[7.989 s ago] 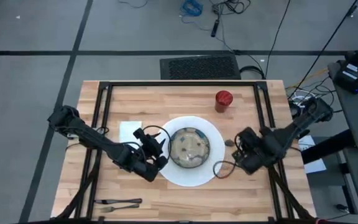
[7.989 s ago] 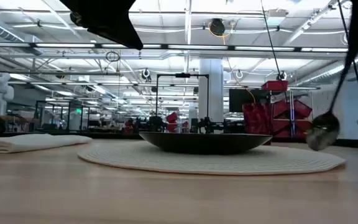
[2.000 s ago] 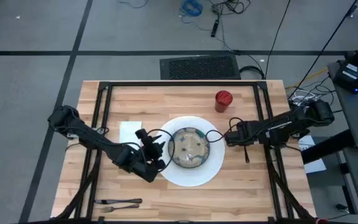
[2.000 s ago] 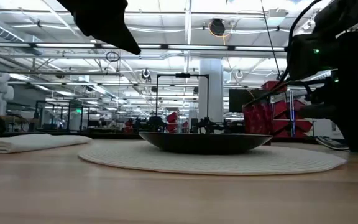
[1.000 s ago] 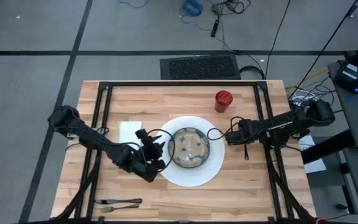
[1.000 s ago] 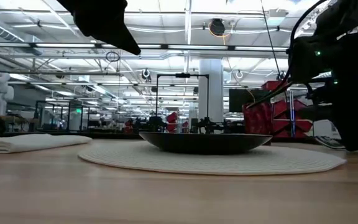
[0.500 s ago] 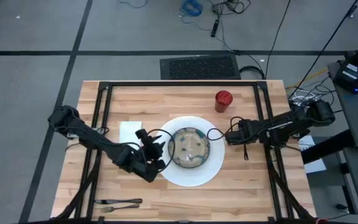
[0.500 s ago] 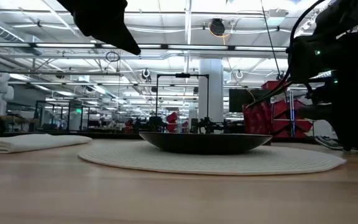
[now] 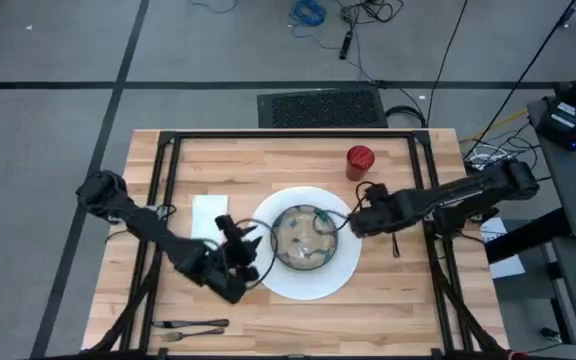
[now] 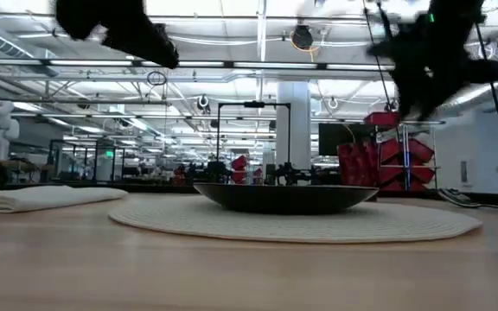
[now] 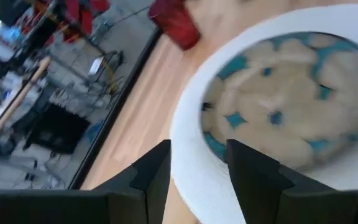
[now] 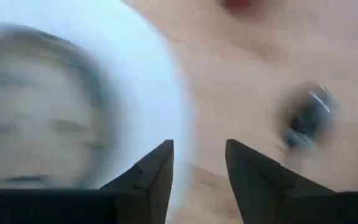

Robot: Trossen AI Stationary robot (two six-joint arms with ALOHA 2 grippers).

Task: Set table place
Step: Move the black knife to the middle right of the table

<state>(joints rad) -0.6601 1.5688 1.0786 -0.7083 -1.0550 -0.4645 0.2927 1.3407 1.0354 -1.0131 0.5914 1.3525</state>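
Your white placemat (image 9: pixel 343 268) sits at the centre of the high view on the wooden table (image 9: pixel 298 160), with the speckled bowl (image 9: pixel 305 239) resting in its middle. The red cup (image 9: pixel 359 160) stands upright toward the upper right of the placemat, well apart from its rim. The napkin (image 9: pixel 206 212) lies flat left of the placemat. A spoon (image 9: pixel 396 242) lies on the wood just right of the placemat, below your right arm. A fork and knife (image 9: pixel 190 327) lie side by side near the lower left edge of the table.

Your left gripper (image 9: pixel 249 240) hangs over the placemat's left rim, jaws spread with nothing between them. Your right gripper (image 9: pixel 346 224) hangs at the placemat's right rim, jaws also spread and empty.
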